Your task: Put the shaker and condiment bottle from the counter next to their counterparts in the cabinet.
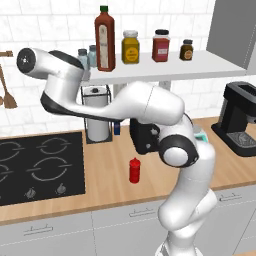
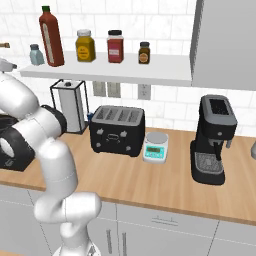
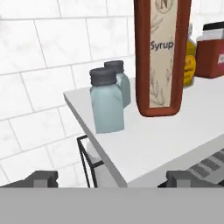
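**Shakers paired on the shelf, red bottle left on the table**

Two small shakers with grey caps stand close together at the left end of the white shelf (image 1: 210, 65). In the hand view the paler shaker (image 3: 105, 101) is nearer, and the darker shaker (image 3: 120, 81) is just behind it, partly hidden. One tall dark-red syrup bottle (image 3: 162, 57) with a green cap stands just beside them. Further along the shelf are three jars: one yellow jar (image 1: 130, 48), one red jar (image 1: 161, 46) with a black lid, and one small dark jar (image 1: 186, 50).

One small all-red squeeze bottle (image 1: 134, 170) stands upright on the wooden table (image 1: 115, 175), near the black stovetop (image 1: 40, 165) and well apart from the shelf above.

The claw (image 3: 111, 178) is at the shelf's left end, facing the shakers. Its two tips (image 3: 42, 178) stand wide apart at the bottom of the hand view, with nothing between them and no contact with either shaker.

Also on the table: one paper towel holder (image 1: 97, 115), one black toaster (image 2: 117, 130), one small scale (image 2: 156, 147) and one coffee machine (image 2: 214, 140).
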Available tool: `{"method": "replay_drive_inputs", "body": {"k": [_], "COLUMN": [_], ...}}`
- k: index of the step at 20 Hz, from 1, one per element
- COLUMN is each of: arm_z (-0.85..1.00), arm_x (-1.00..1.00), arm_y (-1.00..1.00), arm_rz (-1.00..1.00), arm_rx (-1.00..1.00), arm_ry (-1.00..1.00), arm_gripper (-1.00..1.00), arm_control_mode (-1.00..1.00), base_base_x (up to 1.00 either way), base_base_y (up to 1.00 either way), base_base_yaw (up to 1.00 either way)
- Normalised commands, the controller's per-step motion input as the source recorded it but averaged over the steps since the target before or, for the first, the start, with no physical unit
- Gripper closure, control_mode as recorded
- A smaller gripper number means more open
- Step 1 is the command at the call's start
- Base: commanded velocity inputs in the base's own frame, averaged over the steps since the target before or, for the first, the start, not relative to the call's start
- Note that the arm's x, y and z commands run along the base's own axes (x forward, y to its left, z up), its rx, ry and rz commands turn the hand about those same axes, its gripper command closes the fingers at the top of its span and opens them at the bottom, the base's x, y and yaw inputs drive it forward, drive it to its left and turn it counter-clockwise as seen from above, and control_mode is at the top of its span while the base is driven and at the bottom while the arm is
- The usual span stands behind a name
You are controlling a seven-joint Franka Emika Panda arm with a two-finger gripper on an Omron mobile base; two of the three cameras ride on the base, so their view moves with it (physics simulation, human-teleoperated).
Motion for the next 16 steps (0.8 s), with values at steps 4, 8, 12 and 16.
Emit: {"method": "replay_drive_inputs", "body": {"k": [4,8,12,16], "arm_z": [-0.04,-0.23,-0.29,-0.44], "arm_x": [-1.0,-1.0,-1.0,-0.91], "arm_y": [-0.03,-0.22,-0.35,-0.46], "arm_rz": [-0.15,-0.16,-0.13,-0.12], "arm_rx": [0.03,0.08,0.11,0.14], "arm_ry": [-0.08,-0.12,-0.14,-0.12], "arm_gripper": [-1.0,-1.0,-1.0,-1.0], "arm_control_mode": [-1.0,-1.0,-1.0,-1.0], "base_base_x": [0.0,0.0,0.0,0.0], "base_base_y": [0.0,0.0,0.0,0.0], "base_base_yaw": [0.0,0.0,0.0,0.0]}}
